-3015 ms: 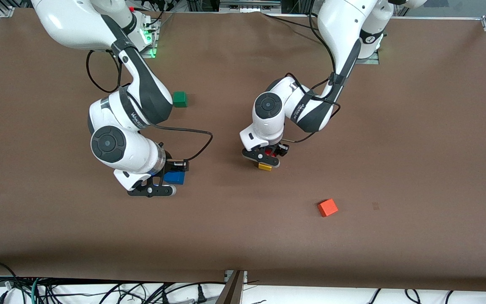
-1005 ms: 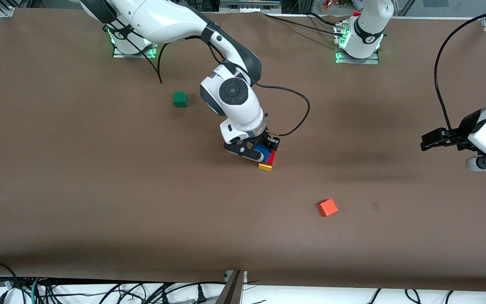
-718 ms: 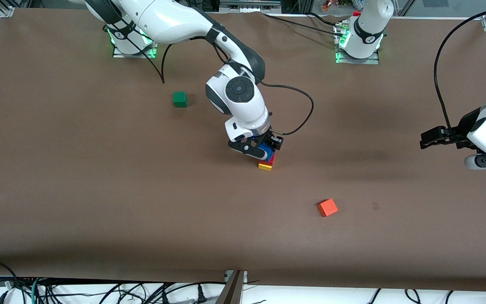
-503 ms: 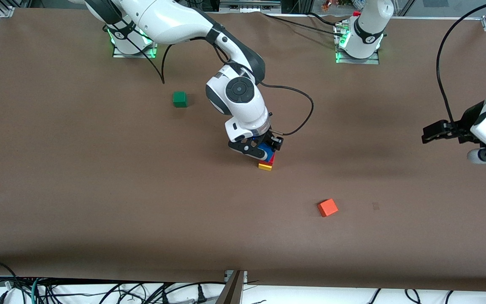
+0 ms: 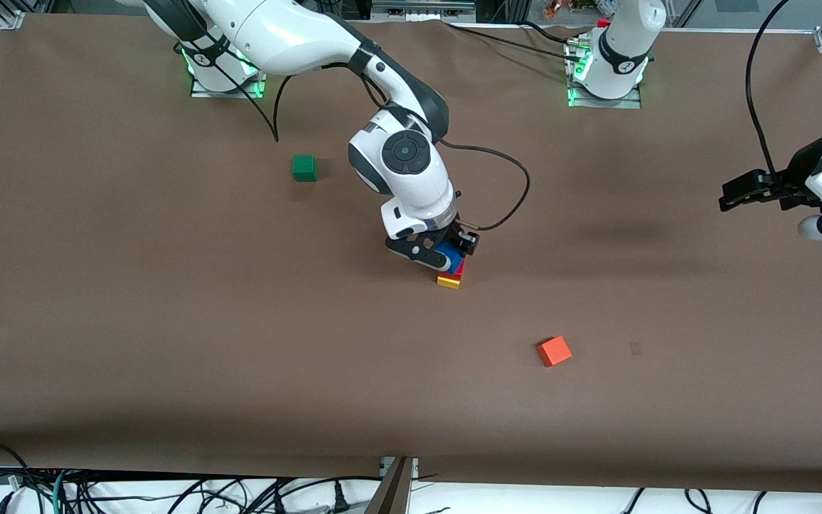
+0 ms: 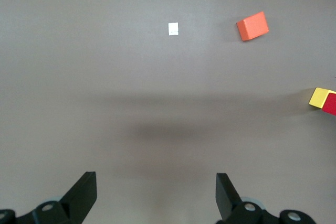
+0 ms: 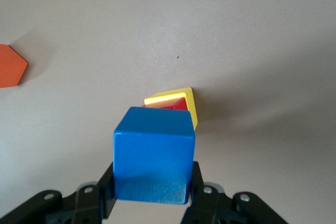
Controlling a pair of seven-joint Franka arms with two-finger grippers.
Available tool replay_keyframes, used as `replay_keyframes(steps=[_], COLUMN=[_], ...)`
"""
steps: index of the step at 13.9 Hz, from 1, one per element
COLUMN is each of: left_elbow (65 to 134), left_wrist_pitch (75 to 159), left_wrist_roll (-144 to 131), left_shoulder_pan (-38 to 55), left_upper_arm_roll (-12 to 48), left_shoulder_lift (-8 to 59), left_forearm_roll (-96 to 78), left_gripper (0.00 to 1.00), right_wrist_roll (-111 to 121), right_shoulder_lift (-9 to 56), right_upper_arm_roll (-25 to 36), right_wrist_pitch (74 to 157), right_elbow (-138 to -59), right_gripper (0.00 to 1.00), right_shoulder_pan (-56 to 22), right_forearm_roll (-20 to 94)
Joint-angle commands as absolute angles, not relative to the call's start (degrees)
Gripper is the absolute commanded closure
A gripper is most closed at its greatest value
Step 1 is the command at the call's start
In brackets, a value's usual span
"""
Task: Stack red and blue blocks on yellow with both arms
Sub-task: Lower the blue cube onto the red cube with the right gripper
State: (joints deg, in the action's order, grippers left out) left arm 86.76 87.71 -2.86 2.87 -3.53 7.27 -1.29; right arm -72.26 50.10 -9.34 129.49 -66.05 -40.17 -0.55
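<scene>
Three cubes at the stack: yellow cube (image 5: 448,282) on the table (image 5: 168,321), red cube (image 5: 459,269) on it, blue cube (image 5: 447,255) above both in the right gripper (image 5: 441,254).
Change, right arm: three seconds back it was down at its own end of the table with the blue cube; now it reaches to mid-table and has hardly shifted over the last second.
Change, left arm: three seconds back its gripper was at the yellow cube with the red one; now the left gripper (image 5: 745,194) has pulled away to the left arm's end of the table, and in the last half second it has drifted toward the bases.
Right gripper: clamped on the blue cube, one finger on each side face, directly over the red and yellow cubes.
Left gripper: jaws spread wide, nothing between them, over bare table; the arm is moving.
Blue cube, pointing: a cube, so no long axis; top face level, squared to the fingers (image 7: 102,192) in the right wrist view.
Blue cube, contact: cannot tell whether it touches the red cube.
Stack below, pointing: yellow and red sit turned relative to the blue cube, a corner showing past its edge in the right wrist view.
Orange cube (image 5: 554,350): nearer the front camera than the right gripper, toward the left arm's end, well apart from the stack.
Green cube (image 5: 304,168): farther from the camera, toward the right arm's end.
</scene>
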Motion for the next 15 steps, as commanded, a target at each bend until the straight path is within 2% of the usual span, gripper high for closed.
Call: replay_keyframes(steps=[1,10,13,15], left_elbow=[88.77,85.34,85.34,85.34], left_wrist_pitch=[89.03,89.12,89.21,89.12], left_wrist_roll=[-2.37,-2.11,-1.93,-1.93], left_shoulder_pan=[1.93,1.93,0.88,0.88], left_upper_arm_roll=[-3.43,-3.51,-3.43,-3.43], left_shoulder_lift=[6.76,8.44,8.44,8.44], left_forearm_roll=[-1.76,-2.11,-2.46,-2.46], left_gripper=[0.00,0.00,0.00,0.00], right_wrist_roll=[-73.65,-74.71,-74.71,-74.62], right_shoulder_lift=[51.33,51.85,51.85,51.85], right_upper_arm_roll=[-8.79,-8.79,-8.79,-8.79], right_wrist_pitch=[129.55,129.90,129.90,129.99], right_elbow=[-63.81,-63.81,-63.81,-63.81], right_gripper=[0.67,0.59,0.38,0.32], right_shoulder_pan=[-41.04,-41.84,-41.84,-41.84], right_forearm_roll=[-0.44,-0.53,-0.53,-0.62])
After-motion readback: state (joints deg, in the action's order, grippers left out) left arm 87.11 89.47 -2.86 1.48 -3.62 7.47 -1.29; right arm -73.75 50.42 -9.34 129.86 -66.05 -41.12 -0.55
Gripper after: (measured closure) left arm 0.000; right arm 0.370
